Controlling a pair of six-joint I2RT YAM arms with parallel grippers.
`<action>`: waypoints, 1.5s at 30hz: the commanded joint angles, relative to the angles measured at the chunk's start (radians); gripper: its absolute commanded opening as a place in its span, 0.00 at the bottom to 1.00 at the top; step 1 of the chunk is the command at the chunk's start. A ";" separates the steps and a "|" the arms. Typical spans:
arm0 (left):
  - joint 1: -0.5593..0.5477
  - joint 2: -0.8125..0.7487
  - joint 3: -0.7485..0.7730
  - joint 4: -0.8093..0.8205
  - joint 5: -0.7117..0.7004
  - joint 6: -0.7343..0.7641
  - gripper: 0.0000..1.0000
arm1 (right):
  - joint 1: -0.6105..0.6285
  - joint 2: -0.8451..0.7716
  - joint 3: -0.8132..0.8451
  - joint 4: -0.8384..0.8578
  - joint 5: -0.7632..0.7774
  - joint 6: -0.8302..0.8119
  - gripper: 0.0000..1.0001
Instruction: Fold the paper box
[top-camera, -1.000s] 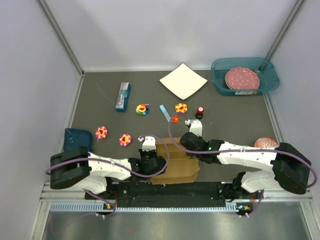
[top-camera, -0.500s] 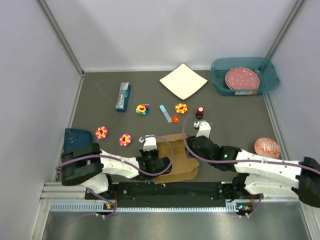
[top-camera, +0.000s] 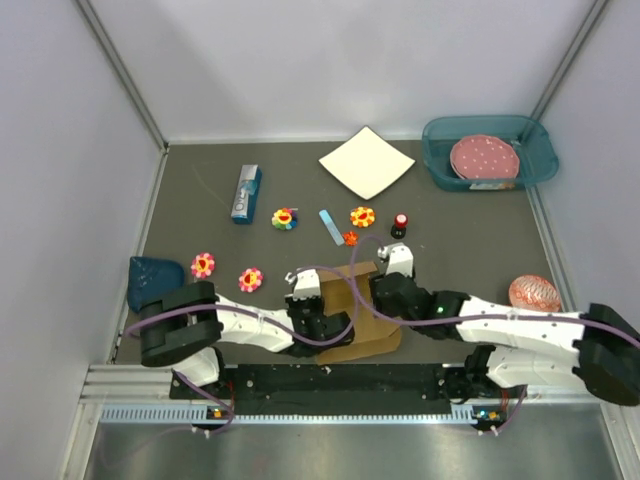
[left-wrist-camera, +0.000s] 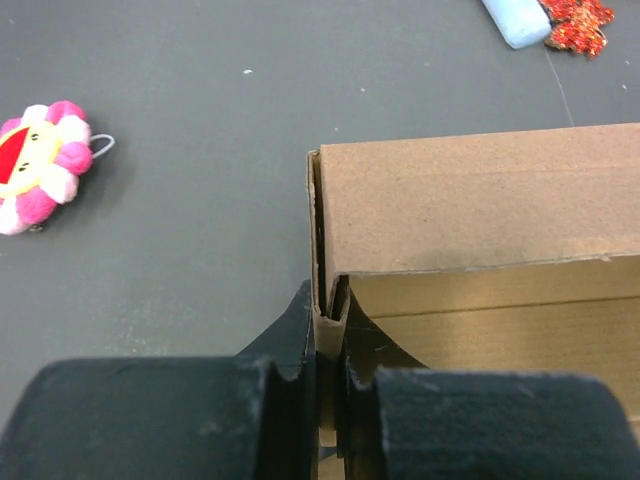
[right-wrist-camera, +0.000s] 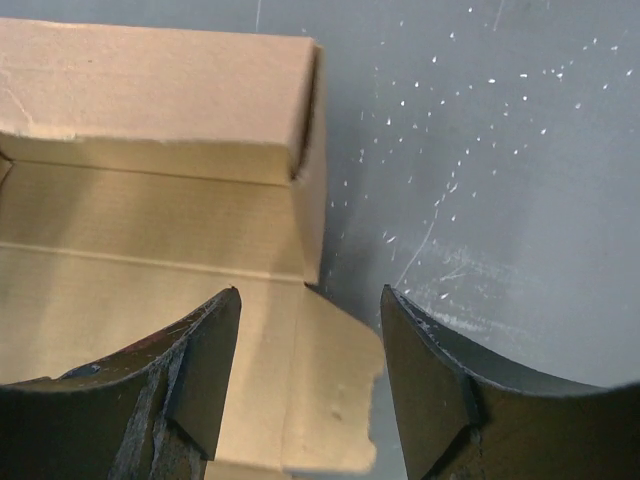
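The paper box (top-camera: 360, 322), brown cardboard and partly folded, lies at the near edge between both arms. In the left wrist view its far wall (left-wrist-camera: 470, 200) stands upright, and my left gripper (left-wrist-camera: 328, 318) is shut on the doubled left side wall. My right gripper (top-camera: 384, 290) is at the box's right end. In the right wrist view it (right-wrist-camera: 310, 312) stands open over a loose corner flap (right-wrist-camera: 330, 385) that lies flat on the table, with neither finger touching it. The box's raised far wall (right-wrist-camera: 150, 90) is beyond the left finger.
A white square sheet (top-camera: 366, 161), a teal bin (top-camera: 437, 166) with a pink plate, and a small blue carton (top-camera: 246, 192) sit at the back. Several flower toys (top-camera: 250, 279), a light blue bar (top-camera: 329, 225) and a red item (top-camera: 400, 222) lie mid-table. A pink ball (top-camera: 533, 293) is right, a dark blue object (top-camera: 152, 275) left.
My right gripper has opened and let go of the box; it has stayed at the box's right end. The left gripper keeps its hold.
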 joint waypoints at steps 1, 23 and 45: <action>-0.002 0.025 0.089 -0.126 0.105 -0.007 0.00 | 0.010 0.140 0.114 0.033 0.086 -0.024 0.58; -0.002 0.017 0.135 -0.181 0.208 0.042 0.00 | -0.039 0.409 0.150 0.040 0.217 0.040 0.36; -0.002 0.025 0.133 -0.180 0.211 0.036 0.00 | -0.044 0.317 0.076 0.056 0.187 0.085 0.25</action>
